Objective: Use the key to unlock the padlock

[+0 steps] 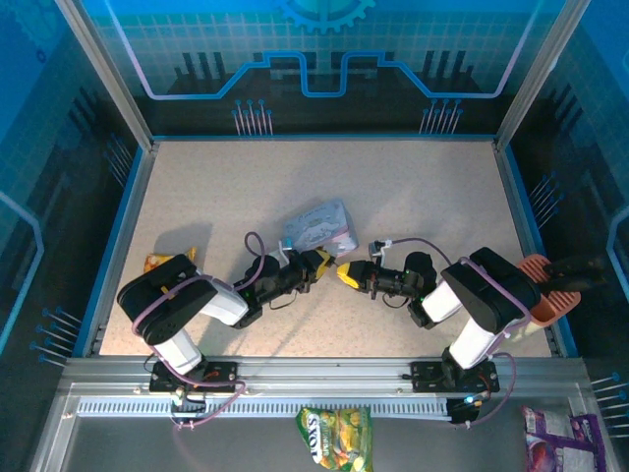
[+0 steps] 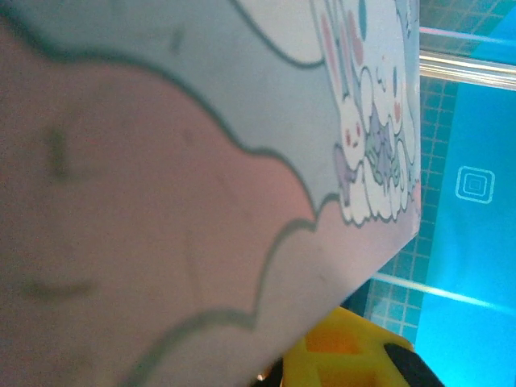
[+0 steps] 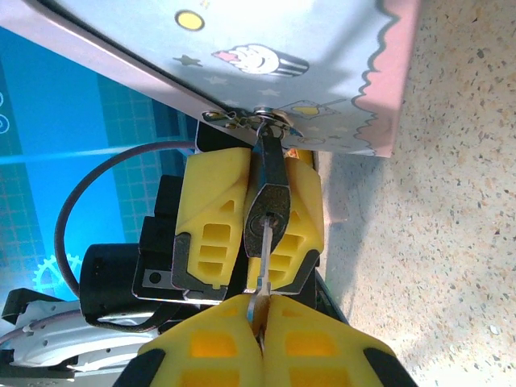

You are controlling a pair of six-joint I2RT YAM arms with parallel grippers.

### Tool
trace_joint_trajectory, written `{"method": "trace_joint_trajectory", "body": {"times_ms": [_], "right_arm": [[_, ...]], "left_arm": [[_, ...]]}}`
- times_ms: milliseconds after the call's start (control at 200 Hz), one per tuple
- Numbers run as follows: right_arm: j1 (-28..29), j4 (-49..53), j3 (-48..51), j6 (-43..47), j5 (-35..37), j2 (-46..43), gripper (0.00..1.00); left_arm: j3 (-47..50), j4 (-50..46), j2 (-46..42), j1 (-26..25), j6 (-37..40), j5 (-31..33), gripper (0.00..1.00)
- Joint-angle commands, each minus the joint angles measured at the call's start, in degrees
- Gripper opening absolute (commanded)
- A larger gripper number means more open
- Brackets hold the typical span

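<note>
With the left fingers (image 3: 211, 218) clamped on the padlock (image 3: 271, 189), which hangs from the hasp (image 3: 260, 118) of the tin (image 3: 322, 72), and the right fingers (image 3: 310, 343) pinched on the key (image 3: 264, 262), seemingly seated in the keyhole, twist it squarely about its own axis without side-pull.

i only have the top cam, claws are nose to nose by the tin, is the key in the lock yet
Observer: Yes. The right wrist camera shows the key in the padlock keyhole, pinched by the right claw.
Operator: who's holding the lock
Observer: The left claw clamps its body from both sides.
Operator: has it popped open
Observer: The shackle is hooked through the clasp on the tin. I cannot tell whether it has released.
</note>
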State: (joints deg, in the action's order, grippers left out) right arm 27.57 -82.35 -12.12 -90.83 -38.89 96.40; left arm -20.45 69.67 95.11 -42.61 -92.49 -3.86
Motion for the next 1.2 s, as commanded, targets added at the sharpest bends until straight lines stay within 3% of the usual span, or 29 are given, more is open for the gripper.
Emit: {"method": "trace_joint_trajectory", "body": {"times_ms": [0, 1196], "right_arm": [[-1.04, 0.7, -1.33, 1.26, 0.75, 1.21, 0.0], [-2.72, 0.7, -3.74, -4.89, -1.65, 1.95, 0.0]], "left_arm": [[-0.95, 5.45, -3.46, -1.92, -0.72, -2.79, 0.0], [-3.49, 5.95, -4.91, -3.72, 0.47, -5.61, 0.0]]}}
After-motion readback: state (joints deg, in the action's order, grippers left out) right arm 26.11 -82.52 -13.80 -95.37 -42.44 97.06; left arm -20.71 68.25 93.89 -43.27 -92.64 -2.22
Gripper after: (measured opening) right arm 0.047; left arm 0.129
